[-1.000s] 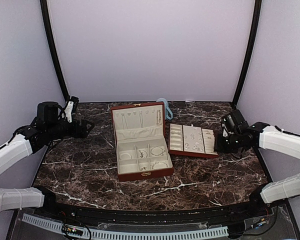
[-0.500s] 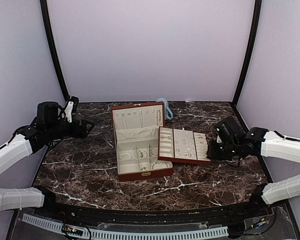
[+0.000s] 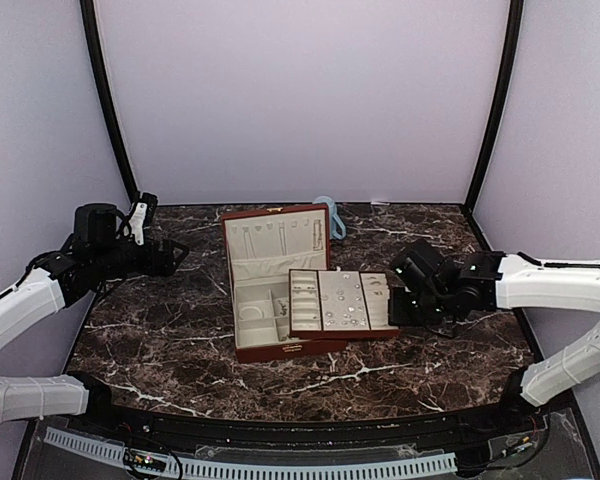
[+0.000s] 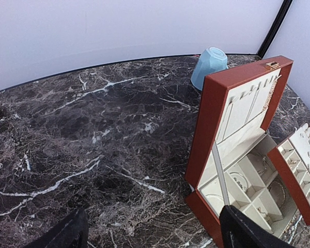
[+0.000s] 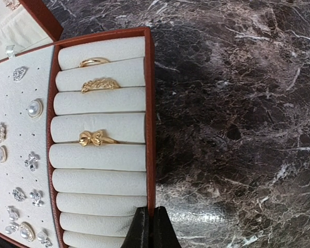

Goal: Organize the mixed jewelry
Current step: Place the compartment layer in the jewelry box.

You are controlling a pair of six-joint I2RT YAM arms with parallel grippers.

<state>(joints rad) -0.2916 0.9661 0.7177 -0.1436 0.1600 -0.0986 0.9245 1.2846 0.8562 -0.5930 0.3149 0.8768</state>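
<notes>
The flat cream-lined, brown-edged tray (image 3: 378,312) hangs over the right half of the open reddish-brown wooden box (image 3: 277,349). My right gripper (image 3: 397,306) is shut on the tray's right rim (image 5: 150,103), with one finger on each side of it (image 5: 151,228). Small silvery jewelry pieces (image 5: 31,161) sit pinned on the tray's middle panel, and gold rings (image 5: 91,138) sit in its ring rolls. Several pieces also lie in the box's compartments (image 3: 251,312). My left gripper (image 3: 176,254) is open and empty over the table, far left of the box (image 4: 209,129).
A light-blue mug (image 3: 330,212) lies behind the box's raised lid, and it also shows in the left wrist view (image 4: 209,66). Dark marble table (image 3: 160,330) stretches left and in front of the box. Curtain walls and black posts close in the back and sides.
My right gripper has carried the tray leftward, from the table right of the box to over the box's right half. The left arm has not moved.
</notes>
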